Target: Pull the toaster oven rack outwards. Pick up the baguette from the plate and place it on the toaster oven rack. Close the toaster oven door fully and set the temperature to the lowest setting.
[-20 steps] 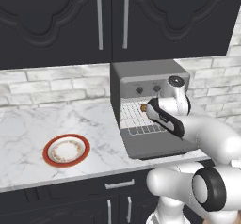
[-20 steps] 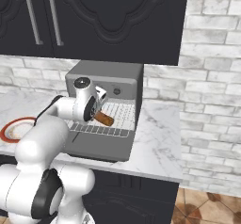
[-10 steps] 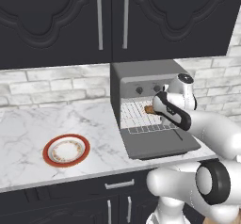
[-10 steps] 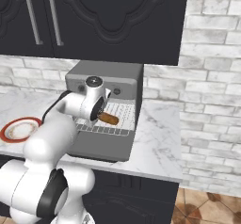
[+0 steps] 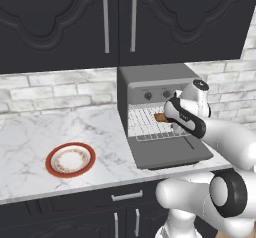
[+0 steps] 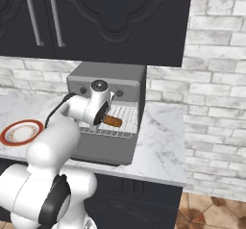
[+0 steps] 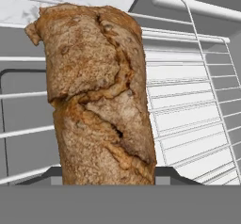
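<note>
The grey toaster oven [image 5: 150,77] [image 6: 108,74] stands on the counter with its door [image 5: 167,152] [image 6: 103,148] folded down flat. Its wire rack [image 5: 142,122] [image 6: 124,111] [image 7: 188,105] is drawn partly out over the door. My gripper [image 5: 168,116] [image 6: 106,119] is shut on the brown baguette [image 5: 161,117] [image 6: 113,121] [image 7: 99,96], which hangs just above the rack at the oven's opening. The bread hides the fingertips in the hand view. The red-rimmed plate [image 5: 70,159] [image 6: 20,132] lies bare on the counter to the left.
Three small knobs [image 5: 148,96] sit in a row above the oven opening. Dark cabinets [image 5: 117,22] hang overhead, and a brick wall [image 6: 211,79] runs behind. Marble counter [image 5: 30,132] stretches between plate and oven, with more to the oven's right [image 6: 161,136].
My arm has carried the baguette a little further across the rack toward the oven's right side. The grip has stayed the same.
</note>
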{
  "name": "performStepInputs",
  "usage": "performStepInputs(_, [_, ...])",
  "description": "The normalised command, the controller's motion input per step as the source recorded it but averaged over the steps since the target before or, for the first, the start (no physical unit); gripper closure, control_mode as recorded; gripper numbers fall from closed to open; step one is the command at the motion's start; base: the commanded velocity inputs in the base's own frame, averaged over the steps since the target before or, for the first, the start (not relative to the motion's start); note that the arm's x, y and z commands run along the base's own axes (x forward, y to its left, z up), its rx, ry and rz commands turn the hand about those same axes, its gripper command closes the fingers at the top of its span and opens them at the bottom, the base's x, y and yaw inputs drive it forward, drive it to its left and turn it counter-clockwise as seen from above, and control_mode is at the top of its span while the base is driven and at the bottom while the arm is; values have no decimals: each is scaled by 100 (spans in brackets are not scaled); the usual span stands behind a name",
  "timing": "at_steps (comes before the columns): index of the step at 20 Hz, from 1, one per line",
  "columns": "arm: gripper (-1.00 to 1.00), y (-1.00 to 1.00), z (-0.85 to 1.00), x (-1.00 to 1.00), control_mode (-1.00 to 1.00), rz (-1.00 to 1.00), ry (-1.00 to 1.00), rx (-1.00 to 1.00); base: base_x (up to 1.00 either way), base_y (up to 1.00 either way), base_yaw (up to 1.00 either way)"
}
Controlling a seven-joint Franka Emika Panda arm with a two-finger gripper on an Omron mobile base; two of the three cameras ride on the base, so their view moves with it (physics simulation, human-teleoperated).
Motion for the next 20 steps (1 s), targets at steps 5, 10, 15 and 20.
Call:
performStepInputs(5, [100,1,-26,0,-100,3,14,-2,0,0,0])
performStepInputs(10, [100,1,-7,0,-100,0,6,0,0,0,0])
performStepInputs(15, [-100,0,0,0,-100,0,0,0,0,0,0])
performStepInputs(20, [-100,0,5,-8,-100,0,0,0,0,0,0])
